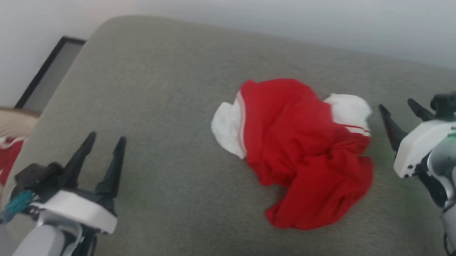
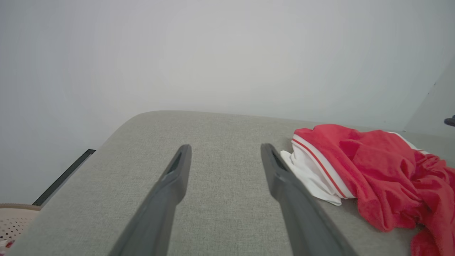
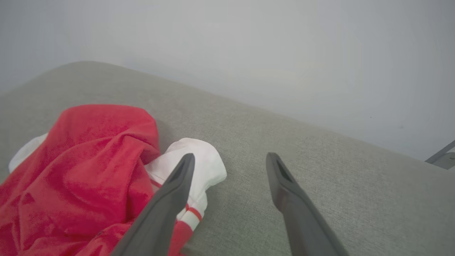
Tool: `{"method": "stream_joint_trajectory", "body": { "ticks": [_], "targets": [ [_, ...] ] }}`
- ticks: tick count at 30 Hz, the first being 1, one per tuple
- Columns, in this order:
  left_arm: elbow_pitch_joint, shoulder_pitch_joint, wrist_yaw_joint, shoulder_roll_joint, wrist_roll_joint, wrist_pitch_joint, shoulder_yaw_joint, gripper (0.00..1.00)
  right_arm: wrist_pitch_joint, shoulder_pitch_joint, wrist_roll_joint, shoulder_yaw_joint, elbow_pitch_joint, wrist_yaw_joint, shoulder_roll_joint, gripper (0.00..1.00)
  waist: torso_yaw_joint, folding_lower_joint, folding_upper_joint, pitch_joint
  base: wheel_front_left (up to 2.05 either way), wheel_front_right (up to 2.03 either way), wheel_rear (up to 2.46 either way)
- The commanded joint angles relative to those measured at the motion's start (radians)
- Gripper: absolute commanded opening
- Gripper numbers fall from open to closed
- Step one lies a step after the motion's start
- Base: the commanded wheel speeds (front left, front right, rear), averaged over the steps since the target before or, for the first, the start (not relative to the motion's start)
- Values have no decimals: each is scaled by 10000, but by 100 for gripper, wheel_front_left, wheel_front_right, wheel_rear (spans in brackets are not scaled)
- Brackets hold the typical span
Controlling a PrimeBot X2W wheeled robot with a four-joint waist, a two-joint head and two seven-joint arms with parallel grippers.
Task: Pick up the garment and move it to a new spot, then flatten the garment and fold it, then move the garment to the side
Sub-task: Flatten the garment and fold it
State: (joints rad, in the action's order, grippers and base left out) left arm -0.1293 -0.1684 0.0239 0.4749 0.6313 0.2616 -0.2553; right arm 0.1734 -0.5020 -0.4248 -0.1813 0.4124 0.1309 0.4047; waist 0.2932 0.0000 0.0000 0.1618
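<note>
The garment [image 1: 303, 153], a bright-red shirt with white sleeves, lies crumpled in a heap on the grey-green cushioned surface [image 1: 168, 103], a bit right of centre. My left gripper [image 1: 106, 137] stands open at the lower left, well apart from the cloth. In the left wrist view the garment [image 2: 373, 170] lies to the right of my left gripper [image 2: 225, 149]. My right gripper [image 1: 397, 103] is open just right of the heap, close to one white sleeve. From the right wrist, the garment [image 3: 81, 170] lies left of my right gripper [image 3: 231, 158], with nothing between the fingers.
A beige basket [image 1: 4, 135] holding red and white cloth stands off the surface's left edge. A dark skirting strip runs along the foot of the pale wall [image 1: 255, 11] behind it. Bare cushion spreads to the left and in front of the heap.
</note>
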Motion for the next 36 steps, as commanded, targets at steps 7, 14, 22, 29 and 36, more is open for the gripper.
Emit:
{"method": "stream_joint_trajectory", "body": {
  "ticks": [7, 14, 22, 29, 36],
  "targets": [
    [-306, -740, 351, -646, -317, 44, -127, 100, 1565, -1110, -483, -1001, 1112, -6, 671, 100, 1014, 0, 0, 755, 0, 0, 0],
    [-651, -1197, 650, -1266, -629, 44, -165, 100, 3495, -1993, -909, -2286, 2183, -9, 1201, 100, 1537, 0, 0, 1219, 0, 0, 0],
    [-1055, -1422, 878, -1716, -897, 44, 61, 100, 5098, -2214, -1631, -3577, 2985, -2, 1200, 0, 1681, 0, 0, 1350, 0, 0, 0],
    [-1231, -1204, 994, -1714, -1095, 44, 498, 100, 4617, -2644, -2271, -3674, 2622, -11, 1582, 0, 1321, 0, 0, 1106, 0, 0, 0],
    [-1182, -950, 1044, -1371, -1224, 44, 871, 100, 4008, -2747, -2861, -3383, 1860, -9, 2081, 0, 544, 0, 0, 673, 0, 0, 0]
  ]
}}
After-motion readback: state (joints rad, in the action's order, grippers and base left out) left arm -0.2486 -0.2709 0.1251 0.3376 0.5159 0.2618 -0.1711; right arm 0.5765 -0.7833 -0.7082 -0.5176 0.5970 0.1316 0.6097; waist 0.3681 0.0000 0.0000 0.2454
